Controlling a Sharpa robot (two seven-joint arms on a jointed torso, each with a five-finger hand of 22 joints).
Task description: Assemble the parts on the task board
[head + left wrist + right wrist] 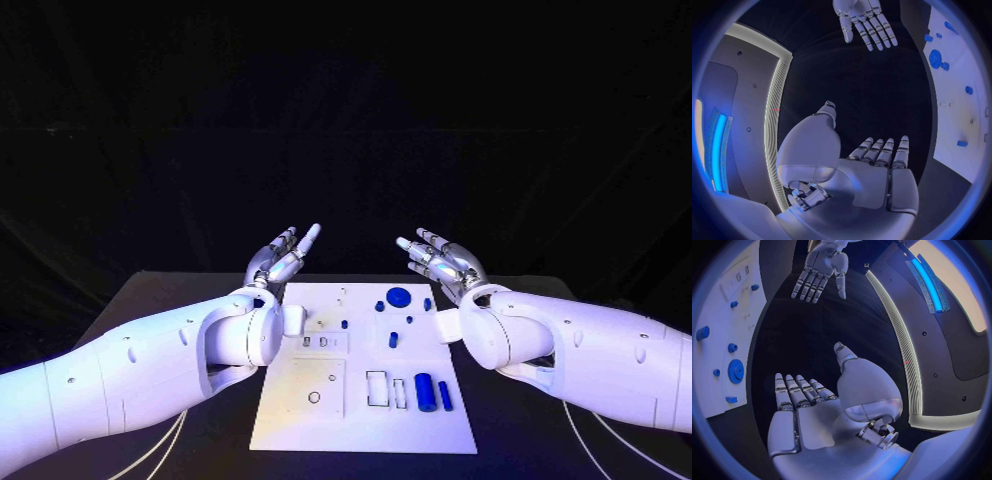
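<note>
The board (364, 420) lies flat mid-table; both hands hover above its far end, apart from it, the left hand (280, 259) over one far corner, the right hand (441, 260) over the other, each spread wide and holding nothing; blue parts sit scattered on the board, a disc (398, 296) near the far edge, a cylinder (424, 391) near the near edge; by my reckoning assembly has hardly begun and most pieces await placing.

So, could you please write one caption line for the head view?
Both hands, left and right, open and empty above the far end of the white task board, blue parts still lying on it.
</note>
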